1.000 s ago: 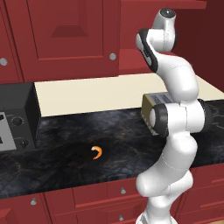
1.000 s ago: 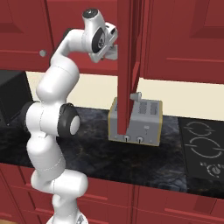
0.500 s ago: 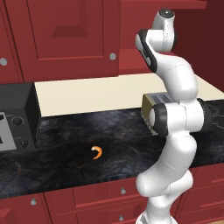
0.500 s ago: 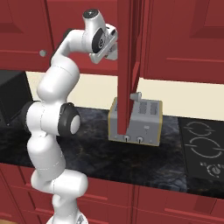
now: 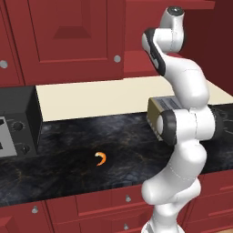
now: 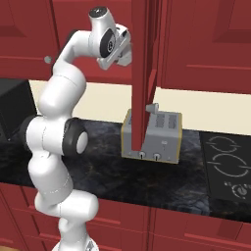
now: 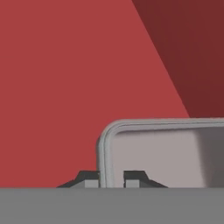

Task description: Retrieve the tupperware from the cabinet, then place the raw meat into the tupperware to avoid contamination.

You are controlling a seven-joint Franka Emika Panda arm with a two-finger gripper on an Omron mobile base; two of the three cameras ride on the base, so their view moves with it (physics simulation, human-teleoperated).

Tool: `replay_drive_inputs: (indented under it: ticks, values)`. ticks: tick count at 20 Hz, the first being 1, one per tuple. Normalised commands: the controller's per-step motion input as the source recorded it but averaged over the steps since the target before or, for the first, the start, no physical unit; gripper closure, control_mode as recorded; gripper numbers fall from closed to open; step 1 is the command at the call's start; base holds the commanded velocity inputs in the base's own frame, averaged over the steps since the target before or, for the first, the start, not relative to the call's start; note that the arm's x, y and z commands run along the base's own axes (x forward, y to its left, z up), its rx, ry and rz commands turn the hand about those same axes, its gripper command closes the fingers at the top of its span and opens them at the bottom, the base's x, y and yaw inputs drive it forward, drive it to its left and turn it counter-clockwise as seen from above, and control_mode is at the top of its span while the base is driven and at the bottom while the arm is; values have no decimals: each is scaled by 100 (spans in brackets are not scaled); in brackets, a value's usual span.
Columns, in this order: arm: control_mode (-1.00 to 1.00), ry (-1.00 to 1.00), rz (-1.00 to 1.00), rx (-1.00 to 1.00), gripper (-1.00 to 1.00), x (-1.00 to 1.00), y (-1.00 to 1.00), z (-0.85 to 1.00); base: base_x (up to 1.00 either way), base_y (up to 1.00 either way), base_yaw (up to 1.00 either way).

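The raw meat (image 5: 101, 159), a small orange crescent, lies on the dark marbled counter (image 5: 68, 159). The gripper (image 7: 111, 178) reaches into the red cabinet (image 7: 65, 78), jaws narrow, one finger on each side of the left wall of the tupperware (image 7: 166, 151), a grey rounded-corner open box with its visible interior bare. A silver boxy toaster (image 6: 159, 135) stands on the counter at right.

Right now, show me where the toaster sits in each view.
Left base view: toaster right of centre on the dark counter, partly behind the arm.
Right base view: centre, its left part behind the open cabinet door.
Hand view: faces the tupperware instead.
Shared landmark: the dark counter below the cream wall.
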Motion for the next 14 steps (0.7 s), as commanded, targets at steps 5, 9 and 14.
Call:
replay_drive_inputs:
  ticks: [5, 9, 14]
  values:
    - [-100, -7, 5, -4, 100, -63, 17, 15, 0, 0, 0]
    - [-100, -17, 7, -5, 100, -81, 13, 6, 0, 0, 0]
    - [-100, -8, 7, -3, 100, -86, 8, 0, 0, 0, 0]
